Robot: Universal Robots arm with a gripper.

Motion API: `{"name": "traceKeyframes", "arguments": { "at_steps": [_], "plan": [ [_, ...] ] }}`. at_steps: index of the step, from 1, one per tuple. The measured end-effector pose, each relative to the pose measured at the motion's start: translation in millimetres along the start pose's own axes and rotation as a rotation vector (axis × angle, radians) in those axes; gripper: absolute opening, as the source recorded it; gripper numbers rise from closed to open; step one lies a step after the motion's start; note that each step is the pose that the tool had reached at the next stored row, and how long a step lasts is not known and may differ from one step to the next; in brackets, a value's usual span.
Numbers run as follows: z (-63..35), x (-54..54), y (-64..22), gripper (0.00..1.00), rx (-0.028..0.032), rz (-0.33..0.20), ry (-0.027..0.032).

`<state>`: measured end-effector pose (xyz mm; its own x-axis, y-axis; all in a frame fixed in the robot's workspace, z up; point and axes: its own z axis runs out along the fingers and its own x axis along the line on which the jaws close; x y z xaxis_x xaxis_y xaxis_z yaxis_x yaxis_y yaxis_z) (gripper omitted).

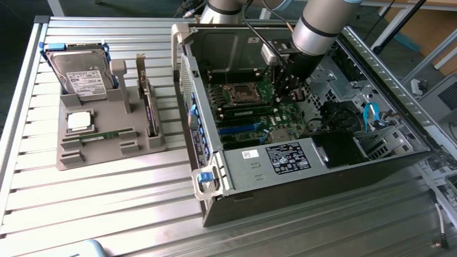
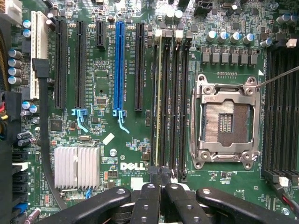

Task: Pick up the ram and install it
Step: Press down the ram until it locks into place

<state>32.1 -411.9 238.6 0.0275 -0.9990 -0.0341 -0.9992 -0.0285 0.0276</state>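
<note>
arm: reaches down into the open computer case, which lies on its side on the slatted metal table.
gripper: fingers drawn fully together, tips meeting over the end of a memory slot on the motherboard. in the exterior view the gripper sits low over the board, just beside the processor socket.
ram in slot: a thin stick stands on edge in the slot bank beside the empty processor socket, running away from the fingertips; the tips do not pinch it.
second ram: stands on edge in the grey parts tray, at the exterior view's left, well apart from the case.
tray contents: hard drive at the far end, silver processor chip between drive and stick, dark expansion card upright along the tray edge nearest the case.
board details: blue expansion slot, finned heatsink.
</note>
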Motion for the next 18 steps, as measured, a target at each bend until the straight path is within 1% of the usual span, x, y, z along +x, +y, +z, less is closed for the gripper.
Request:
{"name": "traceKeyframes", "arguments": {
  "at_steps": [18],
  "plan": [
    [4.0, 0.1, -0.1, 0.11, 0.0012, 0.000, 0.0001]
  ]
}}
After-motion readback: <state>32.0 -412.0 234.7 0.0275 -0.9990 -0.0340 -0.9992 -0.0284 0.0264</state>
